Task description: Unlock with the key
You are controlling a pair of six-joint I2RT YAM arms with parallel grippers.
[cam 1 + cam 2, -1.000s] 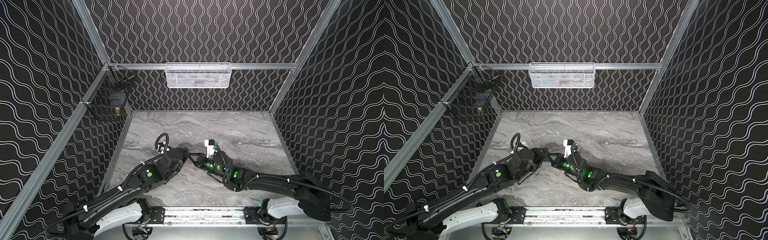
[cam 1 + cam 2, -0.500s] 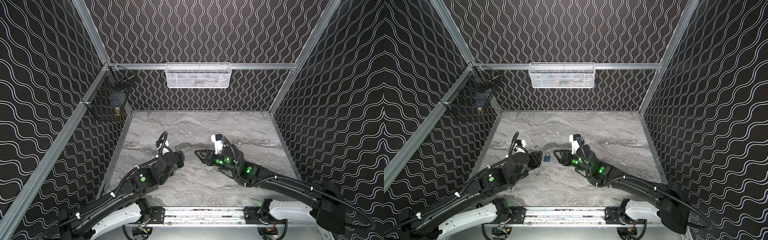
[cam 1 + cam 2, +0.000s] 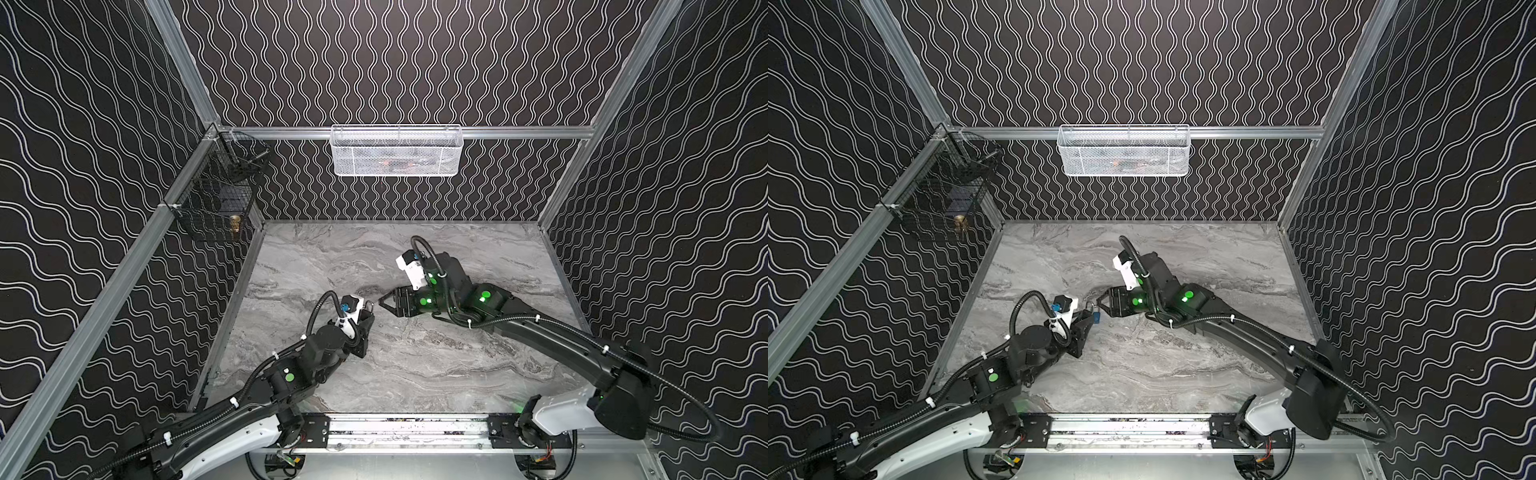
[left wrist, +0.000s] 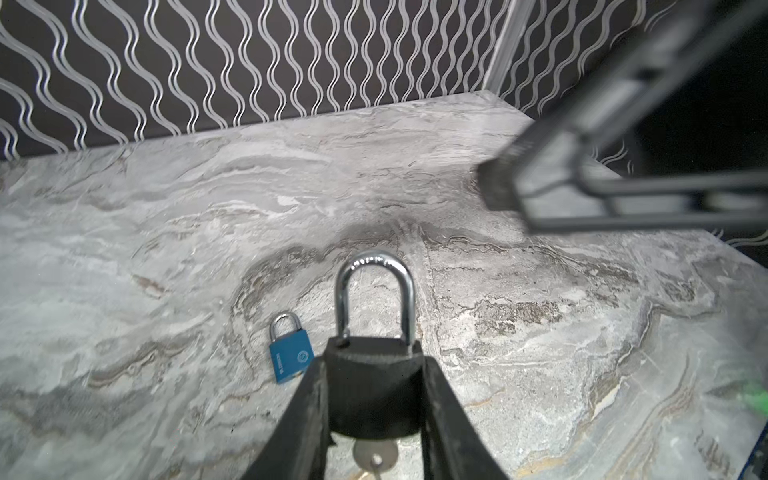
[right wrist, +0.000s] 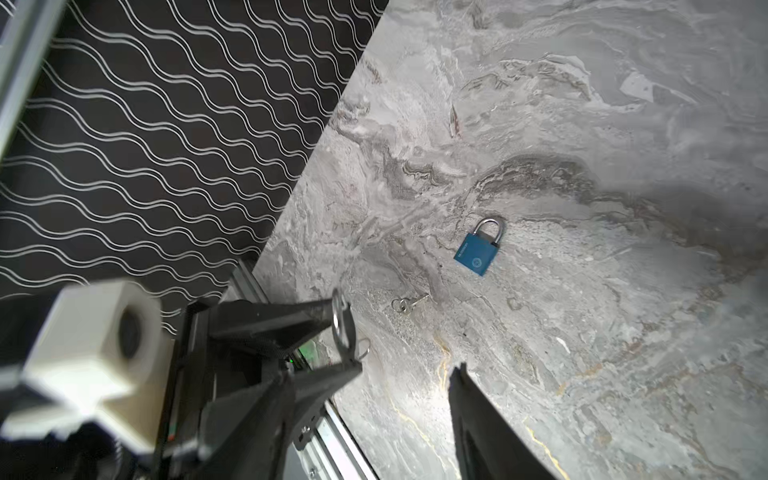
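the black padlock (image 4: 372, 386) was gripped by its sides in the left end effector (image 4: 372, 362), leaving the inserted key (image 4: 374, 455) exposed; the right end effector (image 3: 1102, 307) was held open nearby.

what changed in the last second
The right gripper opened and pulled away from the black lock; it had been shut up against it. Nothing is between its fingers now. The left gripper turned noticeably and still clamps the black lock, with the key in its underside. The blue lock lies on the table where it was.
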